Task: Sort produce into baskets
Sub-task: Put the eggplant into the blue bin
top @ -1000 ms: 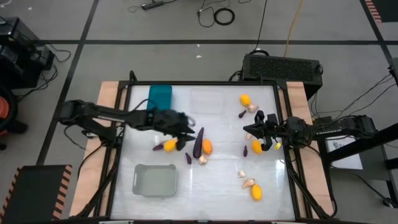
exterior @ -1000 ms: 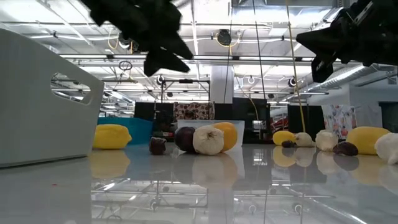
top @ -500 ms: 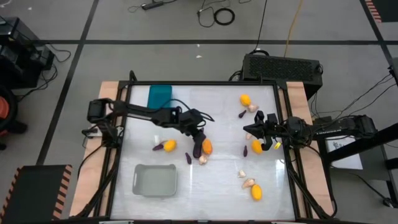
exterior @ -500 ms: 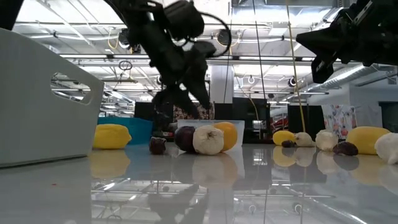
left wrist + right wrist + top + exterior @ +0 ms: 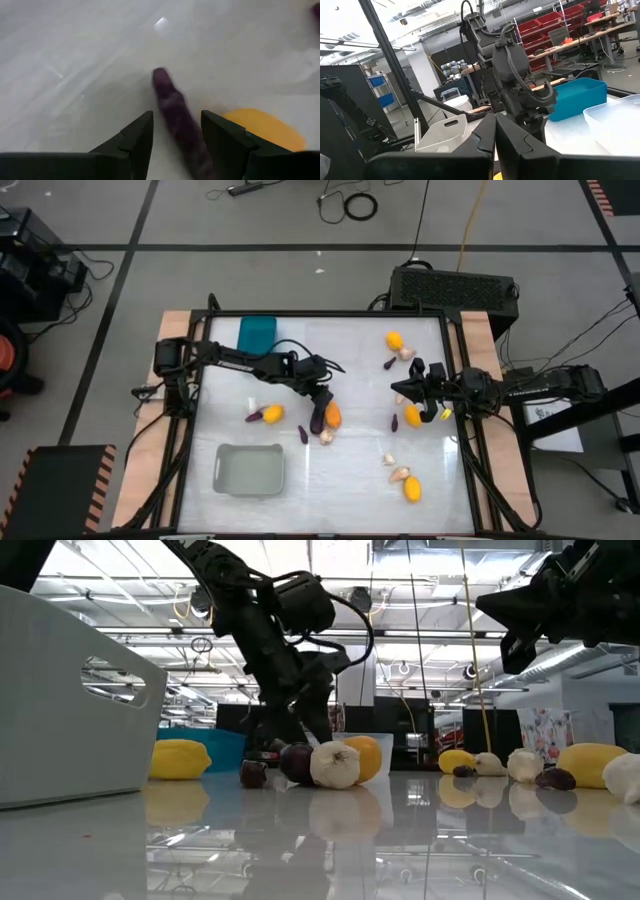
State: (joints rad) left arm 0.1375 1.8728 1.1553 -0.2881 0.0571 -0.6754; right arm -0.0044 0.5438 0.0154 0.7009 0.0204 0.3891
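Produce lies all over the white table (image 5: pixel 350 480), and none of it shows inside a bin. Near the middle, a long purple eggplant (image 5: pixel 318 414) lies on the table with a yellow oval (image 5: pixel 333 415) touching its side. A garlic bulb (image 5: pixel 326 436) and a small purple piece (image 5: pixel 303 434) sit just below them in the high view.

Down at that eggplant is the left gripper (image 5: pixel 319 402). Its two dark fingers (image 5: pixel 132 137) stand apart, one on each side of the eggplant (image 5: pixel 175 117). They are not squeezing it (there is a gap on both sides in the left wrist view). The yellow oval (image 5: pixel 262 129) sits just past one finger.

On the left side of the table lie another yellow oval (image 5: pixel 272 413) and a purple piece (image 5: pixel 256 417), touching each other.

The right gripper (image 5: pixel 428 416) waits by the right edge of the table, up off the table. Its fingers (image 5: pixel 482 137) are pressed tight together with nothing between them. More yellow, purple and pale pieces lie around it, near the far right corner and near the front right.

The teal bin (image 5: pixel 257 334) stands at the far edge, and the clear bin (image 5: pixel 335 340) is just beside it. The grey bin (image 5: pixel 250 470) stands near the front left, well apart from the other two.
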